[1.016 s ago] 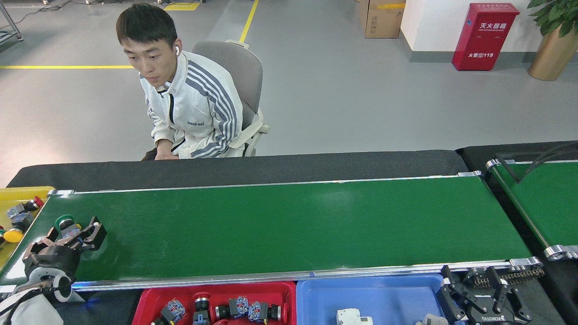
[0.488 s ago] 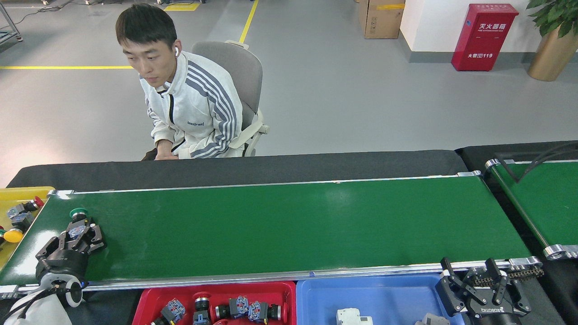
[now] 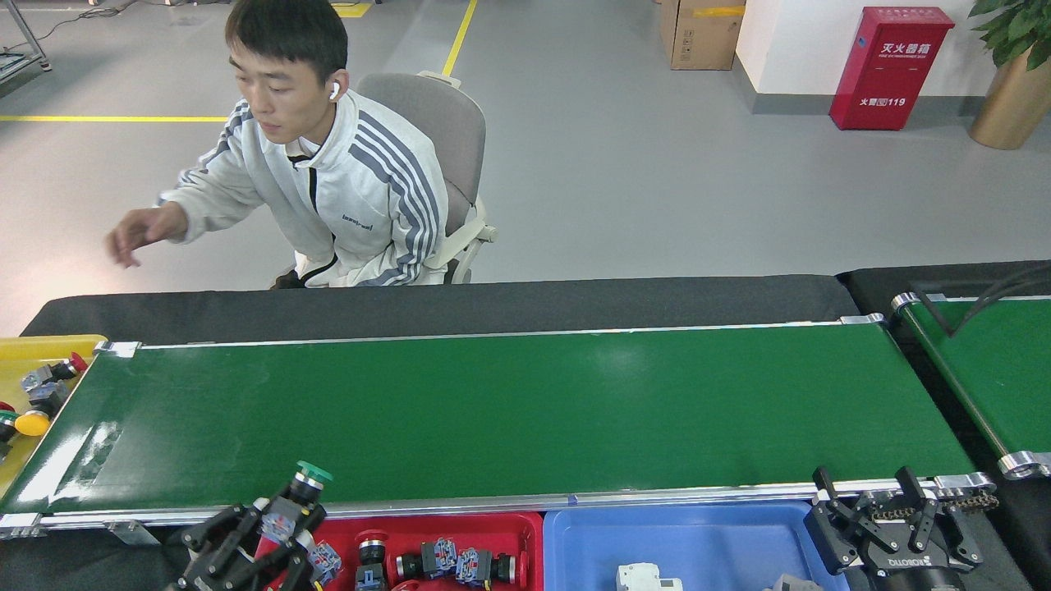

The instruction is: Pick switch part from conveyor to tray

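Since the earlier frame, the green-capped push-button switch part [image 3: 294, 510] had travelled off the far left of the long green conveyor belt with silver rails [image 3: 509, 410] to a spot over the belt's near rail, at the left end of the red plastic tray [image 3: 525, 525]. It was held upright, green cap upward, in the left gripper [image 3: 267, 533], whose black fingers were closed around its blue-grey body.

Judged from this, the step in hand was the release into the red tray, and the task for this part looked nearly complete. To do it well, the left gripper should come further over the tray's open floor, clear of the rail and of the several switch parts [image 3: 447, 562] already lying there, then lower before opening so the part did not bounce or tip out.

Right of the red tray sat a blue plastic tray [image 3: 698, 533] holding a white block [image 3: 649, 577]. Beyond it, the right gripper [image 3: 892, 519] waited by the belt's near right corner, fingers spread and empty. Left of the belt, a yellow bin [image 3: 33, 349] held more switch parts. Behind the belt, a seated person in a white striped jacket [image 3: 345, 189] had raised one hand [image 3: 135, 234].
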You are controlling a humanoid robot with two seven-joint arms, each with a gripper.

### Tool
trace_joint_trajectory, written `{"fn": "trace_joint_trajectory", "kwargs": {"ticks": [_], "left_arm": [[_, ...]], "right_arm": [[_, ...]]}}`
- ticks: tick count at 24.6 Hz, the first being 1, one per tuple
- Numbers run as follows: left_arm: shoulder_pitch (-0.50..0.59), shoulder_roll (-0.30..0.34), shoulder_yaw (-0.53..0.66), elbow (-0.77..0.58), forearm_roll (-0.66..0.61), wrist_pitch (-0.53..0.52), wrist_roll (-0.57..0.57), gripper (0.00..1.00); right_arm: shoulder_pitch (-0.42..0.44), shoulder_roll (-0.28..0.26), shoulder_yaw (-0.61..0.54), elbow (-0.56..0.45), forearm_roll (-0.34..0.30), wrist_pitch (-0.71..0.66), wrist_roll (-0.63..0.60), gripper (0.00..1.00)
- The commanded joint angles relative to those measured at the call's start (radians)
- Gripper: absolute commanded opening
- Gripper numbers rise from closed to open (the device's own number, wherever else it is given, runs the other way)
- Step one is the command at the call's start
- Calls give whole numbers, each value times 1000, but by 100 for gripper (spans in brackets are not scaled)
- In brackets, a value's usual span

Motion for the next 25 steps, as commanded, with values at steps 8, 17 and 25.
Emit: {"fn": "trace_joint_trajectory", "kwargs": {"ticks": [8,17,25], "left_arm": [[-31,5,209,124,-5,168,0,100],[-20,103,362,353,-9,251,2,100],[-34,106,365,287,5,222,-1,100]], "right_arm": [[-2,-14,-4,-15,21,3,-2,100],[6,-10,-6,-15,21,4,-2,100],[19,-6,-6,-14,21,6,-2,99]]}}
